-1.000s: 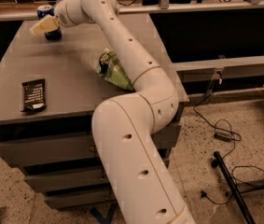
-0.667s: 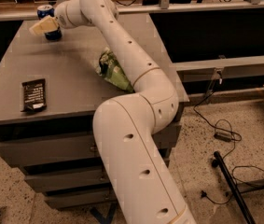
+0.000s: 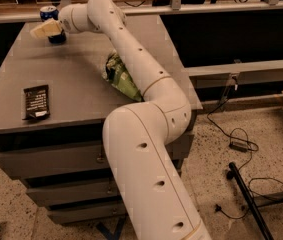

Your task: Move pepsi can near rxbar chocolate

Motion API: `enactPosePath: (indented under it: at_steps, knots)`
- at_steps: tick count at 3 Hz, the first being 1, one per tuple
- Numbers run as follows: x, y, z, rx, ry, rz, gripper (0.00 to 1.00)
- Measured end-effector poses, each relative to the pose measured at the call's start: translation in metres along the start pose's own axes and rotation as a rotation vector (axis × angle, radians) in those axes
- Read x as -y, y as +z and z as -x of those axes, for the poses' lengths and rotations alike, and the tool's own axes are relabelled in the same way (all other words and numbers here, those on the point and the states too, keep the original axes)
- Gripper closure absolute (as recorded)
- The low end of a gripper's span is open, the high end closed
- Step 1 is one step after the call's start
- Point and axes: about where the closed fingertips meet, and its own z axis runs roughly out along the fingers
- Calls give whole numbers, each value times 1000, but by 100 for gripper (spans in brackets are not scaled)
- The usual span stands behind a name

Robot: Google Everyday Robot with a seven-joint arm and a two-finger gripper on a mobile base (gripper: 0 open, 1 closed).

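Observation:
The pepsi can, blue with a silver top, stands upright at the far left corner of the grey table. My gripper is at the can's near side and covers its lower left part. I cannot tell if it is touching the can. The rxbar chocolate, a flat dark wrapper with white lettering, lies near the table's front left edge, well apart from the can. My white arm reaches across the table from the front right.
A green snack bag lies mid-table, partly under my arm. The table has drawers below. A wooden shelf rail runs behind it. Cables and a black pole lie on the floor at right.
The gripper has shifted slightly toward the front left beside the can. The can, bar and bag have not moved.

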Motion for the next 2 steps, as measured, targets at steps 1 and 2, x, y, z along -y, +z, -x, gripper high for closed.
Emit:
enactPosePath:
  at_steps: [1,2]
  knots:
    - [-4,4,-2,-3,1,6,25]
    - [-6,8,-4,-5,2,12,56]
